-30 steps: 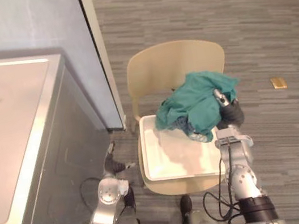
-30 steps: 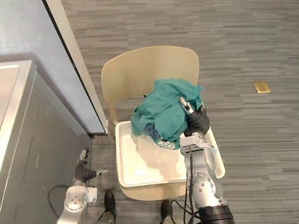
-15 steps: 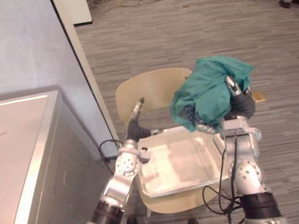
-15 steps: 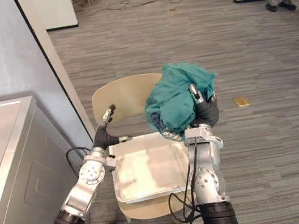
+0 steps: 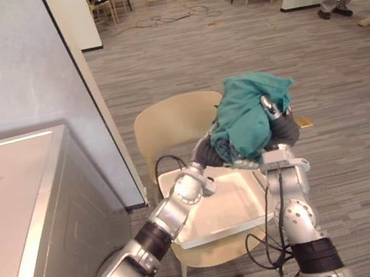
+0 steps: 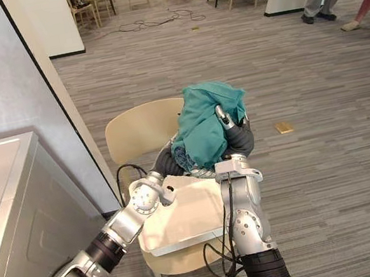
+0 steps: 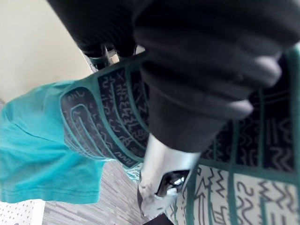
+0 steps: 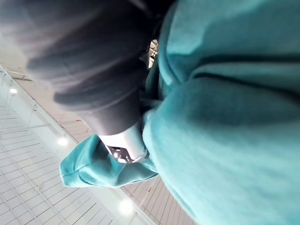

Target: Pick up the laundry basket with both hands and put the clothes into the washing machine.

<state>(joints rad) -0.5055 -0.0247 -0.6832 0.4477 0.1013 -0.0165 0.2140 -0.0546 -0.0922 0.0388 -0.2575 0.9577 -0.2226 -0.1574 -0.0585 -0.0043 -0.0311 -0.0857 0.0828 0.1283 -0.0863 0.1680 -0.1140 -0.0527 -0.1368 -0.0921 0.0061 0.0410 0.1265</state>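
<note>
Currently teal clothes [image 5: 246, 115] drape over the right robot hand [image 5: 282, 130], above the basket [image 5: 220, 212].

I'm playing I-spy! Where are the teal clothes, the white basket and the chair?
teal clothes [image 5: 249, 117], left eye view, middle of bundle
white basket [image 5: 228, 206], left eye view, bare bottom
chair [image 5: 168, 123], left eye view, backrest
</note>
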